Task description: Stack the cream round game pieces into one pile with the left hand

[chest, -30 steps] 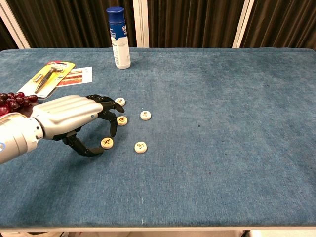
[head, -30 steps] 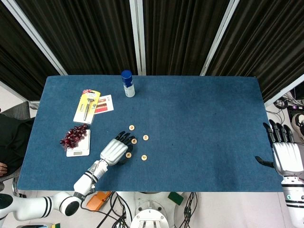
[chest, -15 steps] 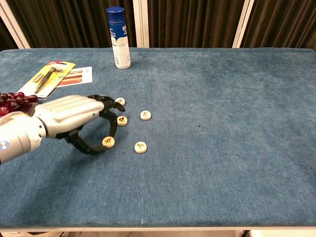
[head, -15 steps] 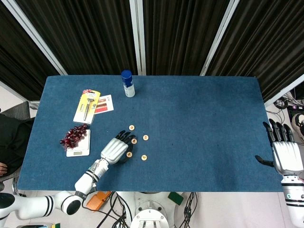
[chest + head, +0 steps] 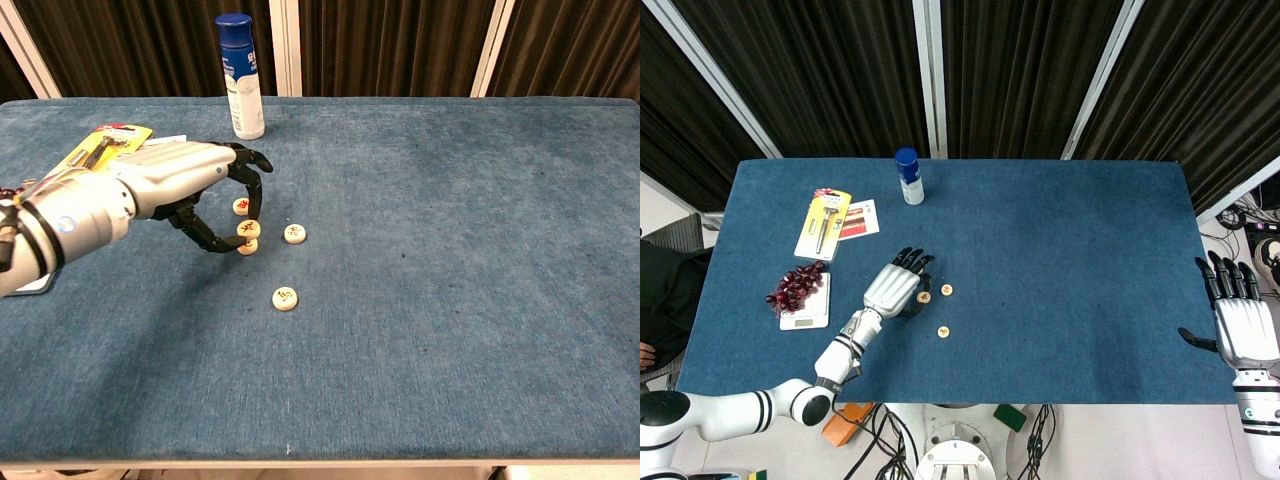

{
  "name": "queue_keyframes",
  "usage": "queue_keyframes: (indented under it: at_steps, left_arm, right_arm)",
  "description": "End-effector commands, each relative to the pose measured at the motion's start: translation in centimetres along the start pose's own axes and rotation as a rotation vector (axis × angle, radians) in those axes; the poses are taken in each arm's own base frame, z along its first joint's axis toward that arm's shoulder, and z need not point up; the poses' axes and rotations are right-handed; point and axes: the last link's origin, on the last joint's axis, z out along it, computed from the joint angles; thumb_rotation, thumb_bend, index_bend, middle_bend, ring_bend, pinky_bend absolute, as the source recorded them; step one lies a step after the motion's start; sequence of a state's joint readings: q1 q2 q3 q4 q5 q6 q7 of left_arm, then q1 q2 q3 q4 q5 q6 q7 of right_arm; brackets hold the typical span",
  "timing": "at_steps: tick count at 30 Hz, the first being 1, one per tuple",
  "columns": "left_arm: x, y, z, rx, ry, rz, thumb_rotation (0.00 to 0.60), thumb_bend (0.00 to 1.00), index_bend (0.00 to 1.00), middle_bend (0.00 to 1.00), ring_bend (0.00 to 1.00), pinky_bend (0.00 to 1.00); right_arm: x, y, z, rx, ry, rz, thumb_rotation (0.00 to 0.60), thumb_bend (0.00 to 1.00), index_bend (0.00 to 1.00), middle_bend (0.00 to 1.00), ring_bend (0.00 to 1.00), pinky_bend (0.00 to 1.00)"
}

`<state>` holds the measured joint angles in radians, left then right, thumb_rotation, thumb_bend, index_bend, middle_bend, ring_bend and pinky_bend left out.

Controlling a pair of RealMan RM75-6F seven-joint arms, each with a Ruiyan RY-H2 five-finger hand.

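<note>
cream round game pieces: small flat discs with a dark character printed on top, clustered left of centre on the blue worktop (image 5: 480, 300).
held piece (image 5: 248, 229): pinched between thumb and fingertip of your left hand (image 5: 175, 185), directly above another piece (image 5: 247, 246); whether the two touch, can't tell from either view.
piece under it: only its edge shows in chest view, lying flat on the cloth.
far piece (image 5: 241, 206): flat, just behind the held one, partly behind the fingers (image 5: 252, 160); red mark on top.
right piece (image 5: 294, 233): flat, just right of the pinched pair, not touching it.
near piece (image 5: 285, 298): flat, alone, closest to the front edge, apart from the rest.
left hand: your grip is closed on the held piece; silver back faces up, black fingers curl downward over the cluster. In head view the hand (image 5: 896, 286) covers only the far piece, with three pieces visible beside it.
right hand (image 5: 1240, 325): off the right edge of the worktop, fingers straight and apart, thumb out to the side, holding nothing.
spray can (image 5: 239, 76): white with a blue cap, upright at the back, well apart from the pieces.
packaged tool (image 5: 823, 223): yellow card, lying flat back-left, with a paper slip (image 5: 860, 219) beside it.
grapes (image 5: 797, 285): dark red bunch at the left edge, on a small white scale (image 5: 805, 316).
</note>
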<state>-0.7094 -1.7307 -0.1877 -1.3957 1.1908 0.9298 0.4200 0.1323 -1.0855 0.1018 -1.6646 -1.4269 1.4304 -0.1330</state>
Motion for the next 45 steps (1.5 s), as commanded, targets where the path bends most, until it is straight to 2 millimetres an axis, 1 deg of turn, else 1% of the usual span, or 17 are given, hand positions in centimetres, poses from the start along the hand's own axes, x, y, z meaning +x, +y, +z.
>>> queue_keyframes:
  at_steps: [1,9,21,32,45]
  left_arm:
    - [-0.11,-0.01,0.51,0.012,-0.010,0.009,0.600,0.36,0.50,0.10,0.00,0.00]
    - [-0.35,-0.46,0.50,0.040,-0.024,0.019,0.600,0.35,0.49,0.10,0.00,0.00]
    - [-0.51,-0.22,0.54,0.034,-0.033,0.028,0.600,0.34,0.48,0.10,0.00,0.00]
    - [-0.65,-0.42,0.51,0.044,-0.046,0.031,0.600,0.32,0.46,0.10,0.00,0.00]
    - [-0.69,-0.56,0.46,0.046,-0.053,0.035,0.600,0.32,0.41,0.10,0.00,0.00]
  right_arm:
    - [-0.03,0.15,-0.05,-0.004,-0.001,0.001,0.600,0.09,0.00,0.02,0.00,0.02]
    - [-0.23,0.35,0.02,-0.004,-0.006,0.006,0.600,0.09,0.00,0.02,0.00,0.02]
    - [-0.30,0.52,-0.09,-0.008,-0.007,0.006,0.600,0.09,0.00,0.02,0.00,0.02]
    - [-0.32,0.47,-0.07,-0.008,-0.007,0.005,0.600,0.09,0.00,0.02,0.00,0.02]
    - [-0.56,0.63,-0.24,-0.011,-0.011,0.007,0.600,0.09,0.00,0.02,0.00,0.02]
